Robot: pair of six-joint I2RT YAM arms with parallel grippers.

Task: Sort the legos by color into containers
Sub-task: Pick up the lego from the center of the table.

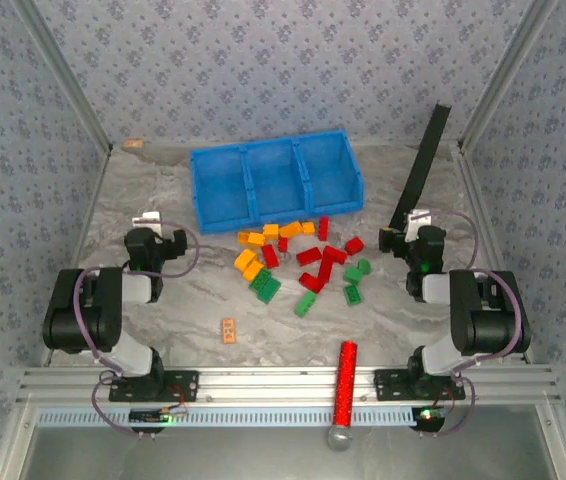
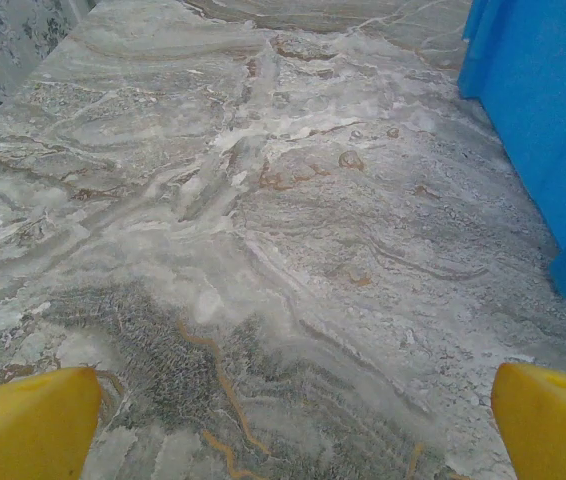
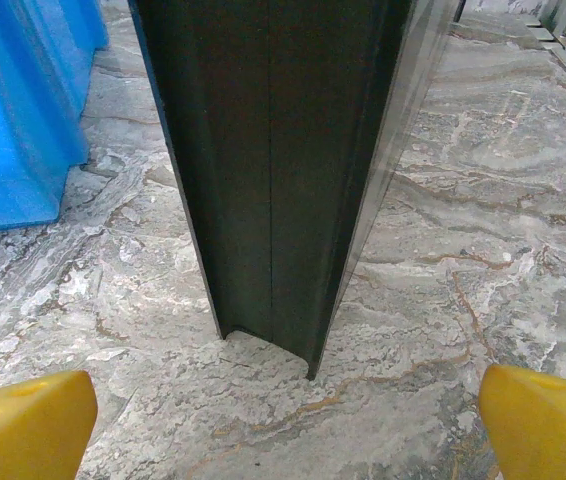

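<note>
The legos lie loose in the middle of the table, in front of the containers (image 1: pixel 275 180): red ones (image 1: pixel 325 258), green ones (image 1: pixel 263 287) and yellow-orange ones (image 1: pixel 248 262). The three joined blue bins hold nothing that I can see. My left gripper (image 1: pixel 149 222) sits left of the pile, open over bare marble (image 2: pixel 288 430), with a bin wall (image 2: pixel 543 110) at its right. My right gripper (image 1: pixel 410 222) is to the right of the pile, open (image 3: pixel 283 430) and empty, facing a dark bar (image 3: pixel 283 150).
The dark bar (image 1: pixel 425 165) leans up from the table just beyond my right gripper. A flat tan-orange block (image 1: pixel 229 329) lies near the front. A red glittery cylinder (image 1: pixel 345 385) crosses the front rail. A small tan object (image 1: pixel 133 144) sits at the back left corner.
</note>
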